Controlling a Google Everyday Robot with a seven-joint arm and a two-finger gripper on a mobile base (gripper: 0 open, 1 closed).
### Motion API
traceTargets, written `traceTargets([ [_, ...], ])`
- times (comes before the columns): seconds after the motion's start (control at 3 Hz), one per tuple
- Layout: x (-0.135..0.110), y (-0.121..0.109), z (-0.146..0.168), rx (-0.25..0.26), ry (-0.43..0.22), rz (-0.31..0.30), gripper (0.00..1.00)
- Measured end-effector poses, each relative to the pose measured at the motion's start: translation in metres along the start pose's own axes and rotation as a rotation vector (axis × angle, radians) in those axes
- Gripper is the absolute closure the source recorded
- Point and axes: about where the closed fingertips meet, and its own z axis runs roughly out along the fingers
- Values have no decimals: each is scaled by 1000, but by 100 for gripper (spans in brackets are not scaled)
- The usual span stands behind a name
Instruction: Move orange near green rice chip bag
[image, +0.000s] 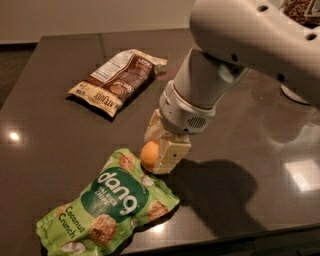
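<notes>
The orange (148, 154) is small and round, between the opening cream fingers of my gripper (159, 148), low over the dark table. The gripper hangs from the big white arm that comes in from the upper right. The green rice chip bag (107, 206) lies flat at the front left, with white "dang" lettering. The orange sits right at the bag's upper right edge, nearly touching it. Whether the orange rests on the table I cannot tell.
A brown-and-cream snack bag (117, 81) lies at the back left of the dark table (45, 130). A white round object (295, 92) stands at the right edge behind the arm. The table's front edge runs along the bottom right.
</notes>
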Motion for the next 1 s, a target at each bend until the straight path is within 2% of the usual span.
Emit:
traceTargets([
  [0.67, -2, -1, 5, 2, 7, 2, 0],
  [1.0, -2, -1, 5, 2, 7, 2, 0],
])
